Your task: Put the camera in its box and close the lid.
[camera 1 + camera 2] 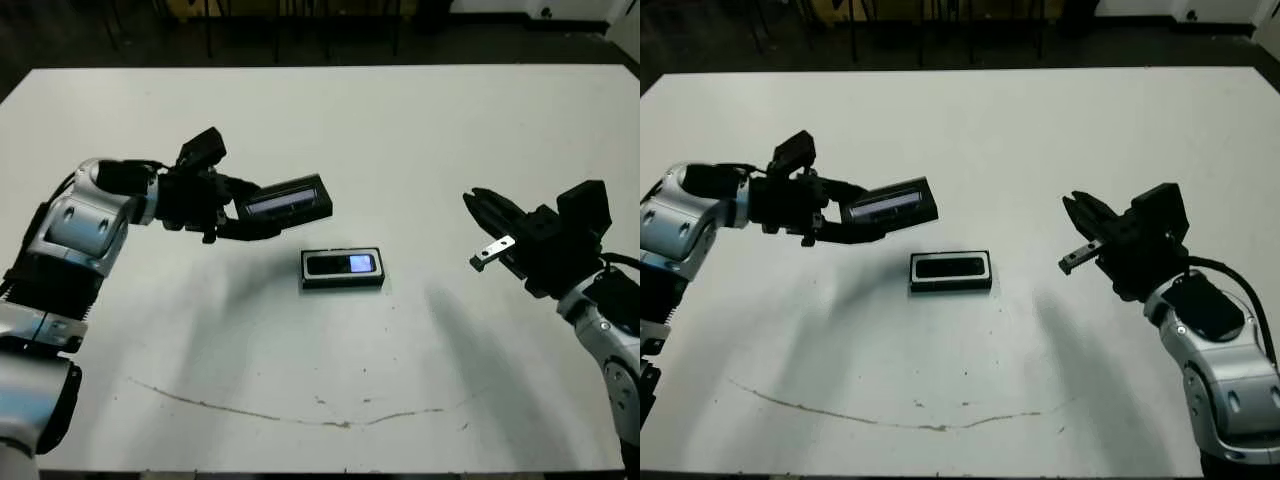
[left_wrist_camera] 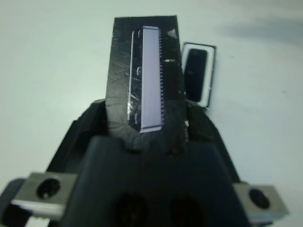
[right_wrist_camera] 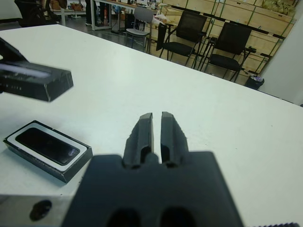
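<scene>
I see the camera (image 1: 341, 264) in the box (image 1: 343, 283) on the scuffed white counter (image 1: 320, 130); left pincer (image 1: 238, 212) clamps the lid (image 1: 286, 199), right pincer (image 3: 156, 132) together, chairs (image 3: 189, 33) beyond.

Head stereo pair looking down, wrist views close, all sharing the box (image 1: 342, 269)

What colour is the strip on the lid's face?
Pale shiny grey on the black lid, held in the left gripper; clearest in the left wrist view.

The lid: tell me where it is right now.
The lid is held above the table in the left gripper, on the robot's left, just behind and left of the box, where the camera already lies.
</scene>
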Action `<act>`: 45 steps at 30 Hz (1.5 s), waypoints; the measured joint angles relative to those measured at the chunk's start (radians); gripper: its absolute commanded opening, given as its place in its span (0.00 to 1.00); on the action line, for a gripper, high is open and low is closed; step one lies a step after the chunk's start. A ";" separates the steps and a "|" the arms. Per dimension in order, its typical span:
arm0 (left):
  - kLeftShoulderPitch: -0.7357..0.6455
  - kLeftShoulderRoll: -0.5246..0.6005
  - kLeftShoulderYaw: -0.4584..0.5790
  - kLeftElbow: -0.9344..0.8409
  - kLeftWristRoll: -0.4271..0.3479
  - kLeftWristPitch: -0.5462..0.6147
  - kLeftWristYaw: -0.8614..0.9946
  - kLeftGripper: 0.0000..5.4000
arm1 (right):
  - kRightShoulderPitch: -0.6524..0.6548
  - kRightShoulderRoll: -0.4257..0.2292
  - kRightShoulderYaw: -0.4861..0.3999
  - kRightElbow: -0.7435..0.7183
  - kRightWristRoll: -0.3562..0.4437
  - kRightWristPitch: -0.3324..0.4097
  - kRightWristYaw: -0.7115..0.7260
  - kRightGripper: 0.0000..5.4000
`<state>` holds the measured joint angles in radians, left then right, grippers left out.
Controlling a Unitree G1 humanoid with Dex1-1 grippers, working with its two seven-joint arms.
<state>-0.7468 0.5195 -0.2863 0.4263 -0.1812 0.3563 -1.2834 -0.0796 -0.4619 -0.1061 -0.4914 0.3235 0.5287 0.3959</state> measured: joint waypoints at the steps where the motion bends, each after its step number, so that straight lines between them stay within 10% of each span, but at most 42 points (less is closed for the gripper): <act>1: 0.000 -0.007 -0.003 0.013 0.000 0.000 -0.009 0.51 | 0.000 0.000 0.000 0.001 0.000 0.000 0.000 0.00; 45: 0.085 -0.185 0.056 0.209 -0.047 -0.018 -0.096 0.51 | 0.002 0.000 -0.011 -0.013 0.018 0.013 0.015 0.00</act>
<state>-0.6623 0.3343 -0.2303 0.6350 -0.2282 0.3382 -1.3793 -0.0775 -0.4623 -0.1174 -0.5042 0.3411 0.5412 0.4107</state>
